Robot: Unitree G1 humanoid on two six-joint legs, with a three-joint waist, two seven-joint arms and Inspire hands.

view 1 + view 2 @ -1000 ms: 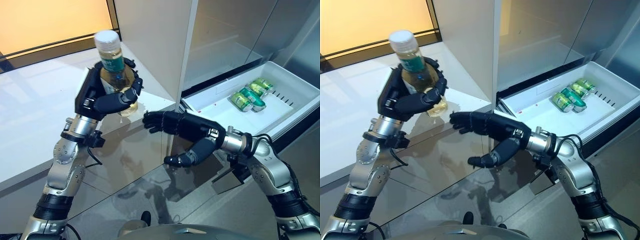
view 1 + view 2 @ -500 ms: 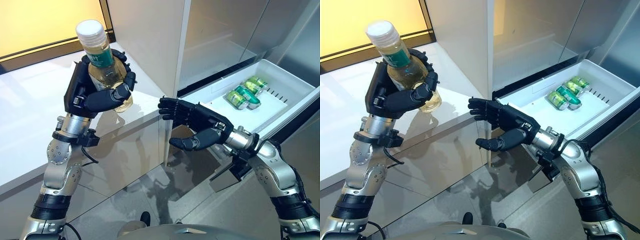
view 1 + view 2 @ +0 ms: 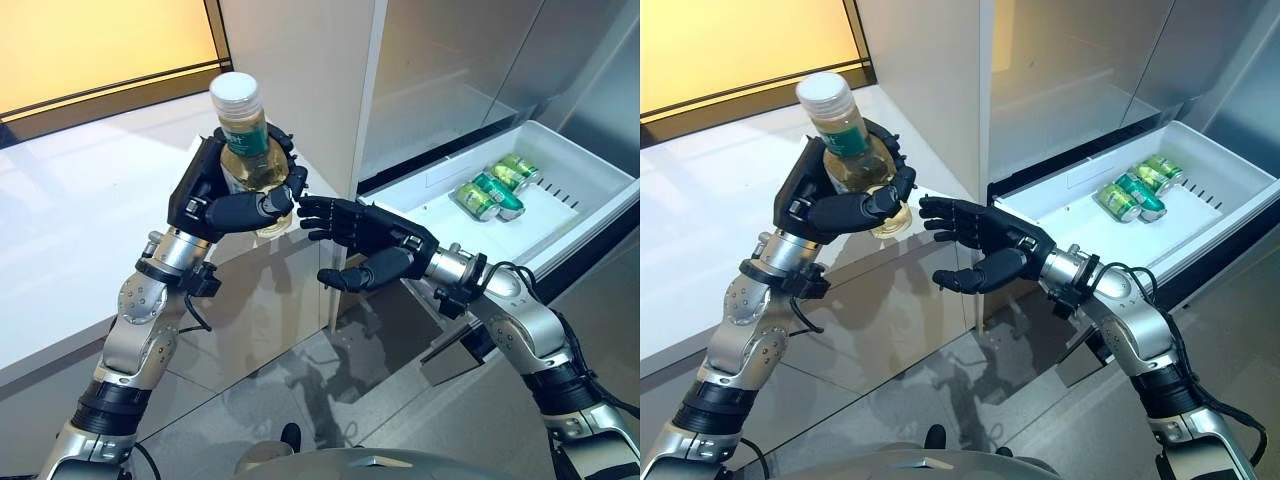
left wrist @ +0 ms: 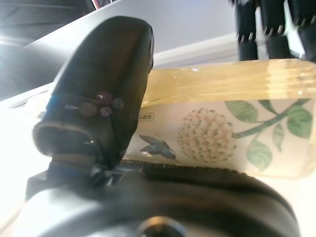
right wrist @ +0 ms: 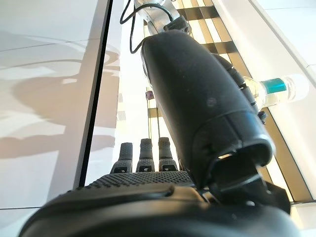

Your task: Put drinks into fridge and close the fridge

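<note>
Both head views look steeply down from above the robot's chest, a slight sideways step apart. They share the glossy white counter (image 3: 60,230), the open white fridge drawer (image 3: 1230,165) and both dark hands. The left wrist camera sits right against the left hand (image 4: 98,108), facing the clear pale-yellow drink bottle (image 4: 232,123). The right wrist camera looks along the right hand (image 5: 197,113) towards that same bottle.
</note>
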